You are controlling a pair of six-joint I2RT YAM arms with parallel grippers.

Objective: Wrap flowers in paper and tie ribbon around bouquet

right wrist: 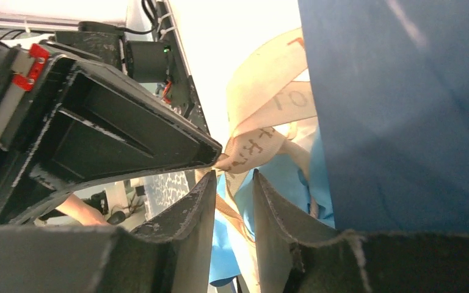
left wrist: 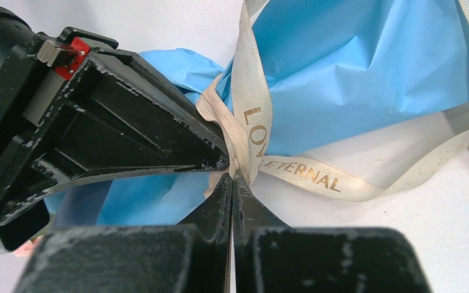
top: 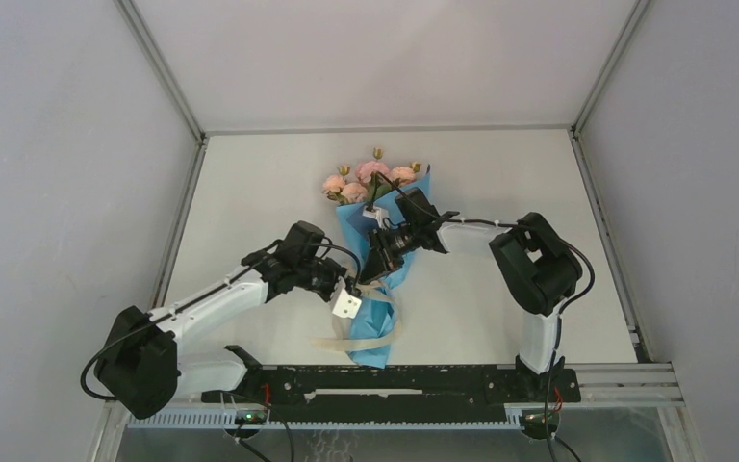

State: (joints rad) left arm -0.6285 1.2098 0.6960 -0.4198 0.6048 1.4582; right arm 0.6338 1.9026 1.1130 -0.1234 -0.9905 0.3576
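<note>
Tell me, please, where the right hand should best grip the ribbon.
Probably the free tail of the ribbon, just beyond where the left hand pinches it, from above, pinching across its flat faces: there it runs clear of the paper over the table.

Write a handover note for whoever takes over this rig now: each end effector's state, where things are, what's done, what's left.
Left end effector: shut on the ribbon beside the bouquet.
Right end effector: open, tips at the same ribbon crossing.
Bouquet lies on the table, flowers at far end.
Done: flowers wrapped in paper, ribbon looped round.
Left: finish the tie; knot not visible.
</note>
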